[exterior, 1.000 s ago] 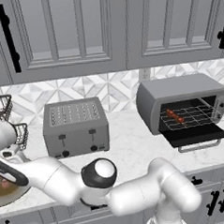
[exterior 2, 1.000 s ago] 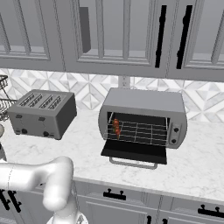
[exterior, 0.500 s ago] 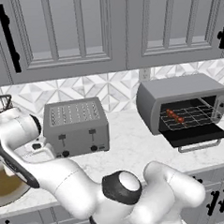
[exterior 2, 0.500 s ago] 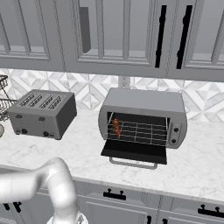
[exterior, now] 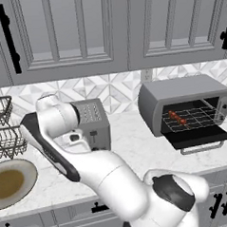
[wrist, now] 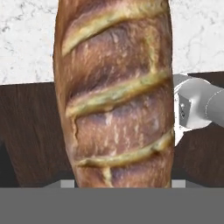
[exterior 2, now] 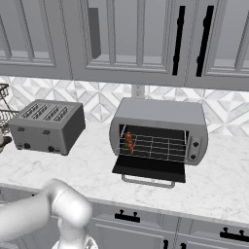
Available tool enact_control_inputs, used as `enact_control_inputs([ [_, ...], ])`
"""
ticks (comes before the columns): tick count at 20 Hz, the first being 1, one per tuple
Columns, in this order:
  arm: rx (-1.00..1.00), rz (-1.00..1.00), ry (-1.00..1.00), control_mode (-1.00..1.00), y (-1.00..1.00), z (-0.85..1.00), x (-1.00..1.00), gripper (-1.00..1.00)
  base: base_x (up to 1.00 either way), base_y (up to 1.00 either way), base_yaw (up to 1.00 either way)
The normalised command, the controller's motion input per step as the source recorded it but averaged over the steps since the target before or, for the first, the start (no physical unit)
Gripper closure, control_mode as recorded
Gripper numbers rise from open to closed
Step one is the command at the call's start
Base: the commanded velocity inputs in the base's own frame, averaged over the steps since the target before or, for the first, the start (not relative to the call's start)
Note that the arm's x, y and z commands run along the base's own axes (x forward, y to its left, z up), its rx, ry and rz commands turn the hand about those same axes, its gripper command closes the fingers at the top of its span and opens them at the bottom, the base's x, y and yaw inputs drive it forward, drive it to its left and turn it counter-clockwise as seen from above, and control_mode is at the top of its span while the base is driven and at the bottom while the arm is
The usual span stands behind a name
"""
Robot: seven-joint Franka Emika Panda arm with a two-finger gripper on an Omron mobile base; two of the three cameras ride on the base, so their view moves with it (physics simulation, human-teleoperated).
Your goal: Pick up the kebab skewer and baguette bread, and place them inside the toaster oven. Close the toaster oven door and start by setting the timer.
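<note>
Close under the hand camera, the baguette bread [wrist: 116, 94] lies lengthwise along the gripper [wrist: 122, 181], its golden-brown crust and three pale slash marks turned toward the lens. The jaws are clamped on the loaf's two flanks, though the loaf hides the fingertips themselves. Behind the loaf lie a dark wooden surface [wrist: 30, 131] and, further off, the white marble counter [wrist: 197, 39]. In the left base view the white arm [exterior: 105, 177] rises from the lower right and bends up and leftward in front of the pop-up toaster [exterior: 94, 123], which stands against the patterned tile wall. To the left of the arm are a wire basket rack [exterior: 2, 127] and, below it, a round dish with a brown centre [exterior: 10, 183]. The toaster oven [exterior: 181, 94] stands on the counter well to the right of the pop-up toaster. The toaster oven door [exterior: 198, 138] is dropped fully open, lying roughly level, with its silver bar handle at the front edge. The kebab skewer [exterior: 177, 117] rests on the inner wire rack toward the left side of the cavity, its red and brown chunks visible through the opening. The right base view shows the same layout: pop-up toaster [exterior 2: 46, 126] at left, toaster oven [exterior 2: 160, 113] at centre with door [exterior 2: 148, 168] down, and skewer [exterior 2: 129, 141] at the left end of the rack. Two knobs sit on the oven's right-hand panel.
</note>
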Motion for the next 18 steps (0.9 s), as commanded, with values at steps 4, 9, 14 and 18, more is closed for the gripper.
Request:
enact_control_inputs([
  [4,0.05,0.0,0.0,-1.0,-1.0,0.49,-0.48,1.0,0.0,0.0,0.0],
  [9,0.06,0.0,0.0,-1.0,-1.0,0.46,-0.27,1.0,0.0,0.0,0.0],
  [14,0.05,0.0,0.0,-1.0,-1.0,0.42,-0.16,1.0,0.0,0.0,0.0],
  [18,0.04,0.0,0.0,-1.0,-1.0,0.39,-0.03,1.0,0.0,0.0,0.0],
])
